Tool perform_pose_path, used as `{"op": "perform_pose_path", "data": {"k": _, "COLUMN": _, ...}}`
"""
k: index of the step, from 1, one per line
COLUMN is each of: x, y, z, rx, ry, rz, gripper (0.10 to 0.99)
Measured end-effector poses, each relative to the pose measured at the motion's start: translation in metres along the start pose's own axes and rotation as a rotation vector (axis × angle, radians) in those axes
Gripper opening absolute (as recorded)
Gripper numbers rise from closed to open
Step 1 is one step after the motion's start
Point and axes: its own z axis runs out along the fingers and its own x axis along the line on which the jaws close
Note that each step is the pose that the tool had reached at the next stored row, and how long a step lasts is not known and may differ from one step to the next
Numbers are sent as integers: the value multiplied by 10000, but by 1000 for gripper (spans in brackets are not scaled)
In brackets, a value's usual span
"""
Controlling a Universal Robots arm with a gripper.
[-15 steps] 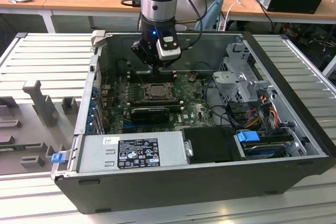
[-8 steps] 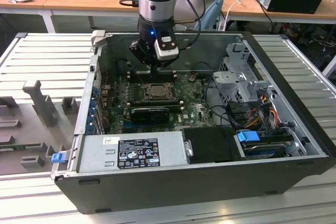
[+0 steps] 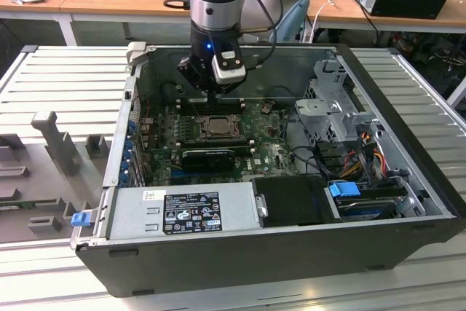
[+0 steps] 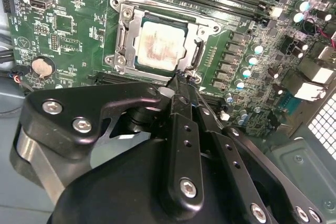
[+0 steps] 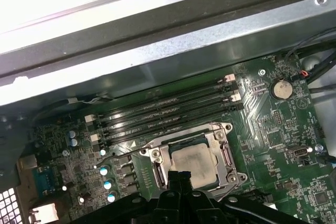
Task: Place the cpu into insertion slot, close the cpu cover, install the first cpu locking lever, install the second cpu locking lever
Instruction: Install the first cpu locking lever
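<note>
Work stands at the socket inside an open computer case [image 3: 408, 143] that lies on its side on a slatted metal worktop [image 3: 65, 85]. The cpu [image 4: 157, 43] lies flat in the insertion slot [image 3: 198, 127] on the green motherboard [image 3: 271, 152], its dull silver top showing through the window of the cpu cover [image 4: 126, 30]. That cover is folded down around the chip. In both wrist views the gripper [image 4: 181, 78] hangs low at one edge of the socket. Its fingertips are drawn together with no gap between them, right at the rim of the cover. They pinch nothing there. In the first wrist view the gripper [image 5: 178, 173] overlaps the near edge of the chip [image 5: 191, 158]. A thin wire lever [image 5: 126, 152] reaches out from a corner of the socket across the board toward a row of small capacitors [image 5: 105, 171]; I cannot tell if it is latched. Long black memory slots [image 5: 168, 111] run just beside the socket, and a coin cell battery [image 5: 281, 88] sits farther along the board. In the exterior view the arm comes down from above with the gripper [image 3: 213, 95] over the far side of the socket. A grey power supply [image 3: 182, 209] fills the near side of the case.
</note>
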Motion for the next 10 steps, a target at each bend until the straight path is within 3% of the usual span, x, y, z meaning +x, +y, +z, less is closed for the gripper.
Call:
{"op": "perform_pose_path", "data": {"k": 3, "x": 21, "y": -6, "z": 3, "rx": -6, "ry": 0, "rz": -16, "gripper": 106}}
{"op": "perform_pose_path", "data": {"k": 7, "x": 112, "y": -34, "z": 6, "rx": -36, "ry": 13, "rz": -48, "gripper": 106}}
{"op": "perform_pose_path", "data": {"k": 9, "x": 124, "y": -37, "z": 9, "rx": -55, "ry": 31, "rz": -276, "gripper": 106}}
{"op": "perform_pose_path", "data": {"k": 10, "x": 125, "y": -38, "z": 10, "rx": -48, "ry": 51, "rz": -672, "gripper": 106}}
